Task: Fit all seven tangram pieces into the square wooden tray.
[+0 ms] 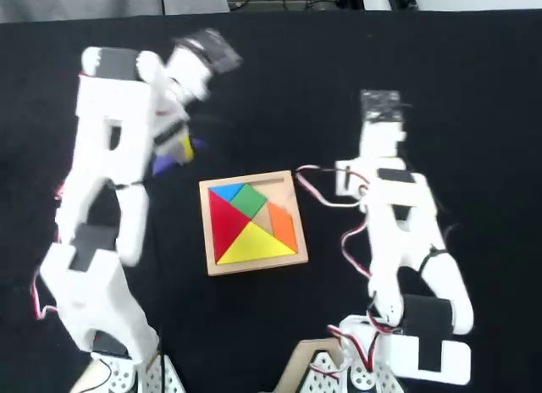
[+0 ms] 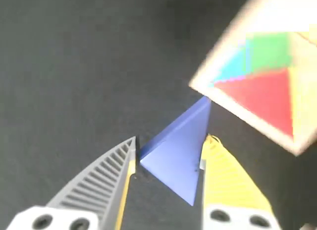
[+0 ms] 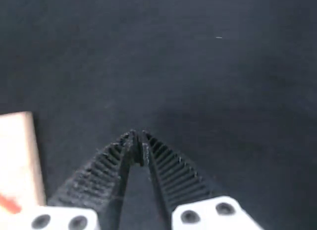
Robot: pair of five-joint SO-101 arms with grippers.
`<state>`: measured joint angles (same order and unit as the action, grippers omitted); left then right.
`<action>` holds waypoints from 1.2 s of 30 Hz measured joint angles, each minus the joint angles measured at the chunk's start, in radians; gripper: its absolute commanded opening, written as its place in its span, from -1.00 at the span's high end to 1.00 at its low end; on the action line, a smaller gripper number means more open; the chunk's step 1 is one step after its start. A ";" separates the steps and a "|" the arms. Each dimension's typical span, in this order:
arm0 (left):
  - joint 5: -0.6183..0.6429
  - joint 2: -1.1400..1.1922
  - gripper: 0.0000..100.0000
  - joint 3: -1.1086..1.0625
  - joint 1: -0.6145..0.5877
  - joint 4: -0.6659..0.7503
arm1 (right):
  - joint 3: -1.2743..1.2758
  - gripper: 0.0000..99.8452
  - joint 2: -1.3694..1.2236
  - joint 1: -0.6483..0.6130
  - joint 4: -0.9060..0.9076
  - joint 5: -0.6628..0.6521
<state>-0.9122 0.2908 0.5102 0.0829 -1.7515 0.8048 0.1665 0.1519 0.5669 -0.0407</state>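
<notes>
left gripper (image 2: 172,140) clamps blue triangle (image 2: 173,163), just left of and beyond tray (image 1: 254,267) | tray mid-table, coloured pieces seated, bare wood gap at its far-right part | risk: a tilted triangle could catch the rim or shove seated pieces | right gripper (image 3: 137,141) pinched shut, empty, right of tray | open black table (image 1: 474,71) all round

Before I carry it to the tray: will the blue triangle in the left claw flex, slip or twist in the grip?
Likely rigid: the blue triangle shows flat faces and crisp edges while pinched. It may pivot, since the left claw seems to touch only a corner and one edge. Probably light: it looks thin.
</notes>
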 measured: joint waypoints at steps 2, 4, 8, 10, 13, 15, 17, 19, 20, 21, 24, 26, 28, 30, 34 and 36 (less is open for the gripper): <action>-0.118 -0.054 0.68 -0.086 0.066 0.002 | -0.002 0.98 0.000 0.049 -0.025 0.031; -0.190 -0.068 0.68 -0.144 0.137 0.006 | -0.002 0.98 0.000 0.086 -0.038 0.063; -0.230 -0.066 0.68 -0.207 0.256 0.129 | -0.002 0.98 0.000 0.137 -0.043 0.107; -0.239 -0.043 0.68 -0.210 0.301 0.207 | -0.002 0.98 0.000 0.155 -0.054 0.124; -0.284 0.015 0.68 -0.209 0.371 0.261 | -0.002 0.98 0.000 0.190 -0.069 0.158; -0.334 0.058 0.68 -0.193 0.405 0.275 | -0.002 0.98 0.000 0.212 -0.069 0.178; -0.365 0.106 0.68 -0.158 0.416 0.279 | -0.002 0.98 0.000 0.227 -0.069 0.195; -0.379 0.164 0.68 -0.115 0.414 0.279 | -0.002 0.98 0.000 0.230 -0.069 0.203; -0.382 0.192 0.68 -0.095 0.414 0.279 | -0.002 0.98 0.000 0.230 -0.069 0.204; -0.385 0.215 0.68 -0.077 0.414 0.279 | -0.002 0.98 0.000 0.230 -0.069 0.206; -0.385 0.285 0.67 -0.020 0.414 0.279 | -0.002 0.98 0.000 0.230 -0.069 0.206; -0.385 0.330 0.60 0.015 0.414 0.279 | -0.002 0.98 0.000 0.230 -0.069 0.206; -0.385 0.370 0.48 0.048 0.413 0.279 | -0.002 0.98 0.000 0.230 -0.069 0.206; -0.385 0.402 0.42 0.078 0.413 0.279 | -0.002 0.98 0.000 0.230 -0.069 0.206; -0.385 0.436 0.43 0.123 0.413 0.279 | -0.002 0.98 0.000 0.230 -0.069 0.206; -0.385 0.439 0.43 0.132 0.413 0.279 | -0.002 0.98 0.000 0.230 -0.069 0.206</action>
<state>-1.2973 0.7296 0.6421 0.4956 -1.4722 0.8032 0.1665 0.3821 0.4979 0.1649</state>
